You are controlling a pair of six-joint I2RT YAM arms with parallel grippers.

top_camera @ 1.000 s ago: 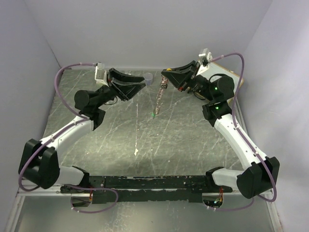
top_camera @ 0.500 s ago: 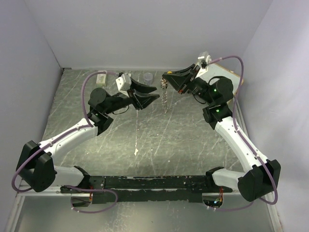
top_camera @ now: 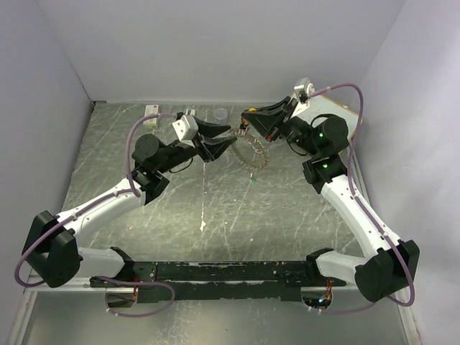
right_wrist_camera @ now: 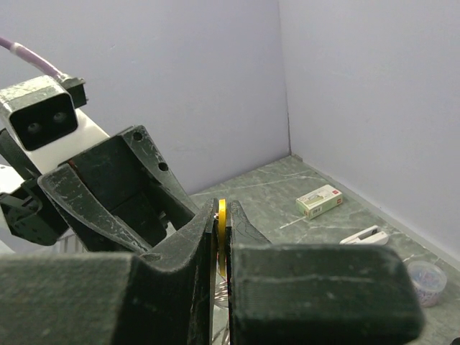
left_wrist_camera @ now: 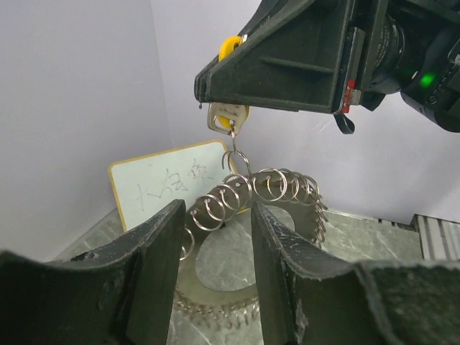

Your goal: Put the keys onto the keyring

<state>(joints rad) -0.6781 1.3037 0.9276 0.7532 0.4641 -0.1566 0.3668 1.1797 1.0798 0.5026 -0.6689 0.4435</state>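
My right gripper [top_camera: 246, 121] is shut on the yellow-orange key [right_wrist_camera: 222, 230], held edge-on between its pads in the right wrist view. Below that key [left_wrist_camera: 231, 49] a silver blade and a small link carry the keyring [left_wrist_camera: 280, 187], a big ring crowded with small silvery rings. It hangs tilted over the table [top_camera: 260, 154], and a green key [top_camera: 253, 180] dangles at its lowest point. My left gripper [top_camera: 230, 136] is open at the ring's upper left edge. In the left wrist view its two fingers [left_wrist_camera: 158, 251] frame the ring without closing on it.
A white box [top_camera: 152, 110] and a small grey cup [top_camera: 219, 113] sit along the back wall. A white board with a yellow edge [left_wrist_camera: 169, 183] leans at the back right. Purple walls close three sides.
My left arm has swung right and brought its open gripper up to the ring. The ring, hanging edge-on before, has swung out and now shows its face. The right gripper barely moved.
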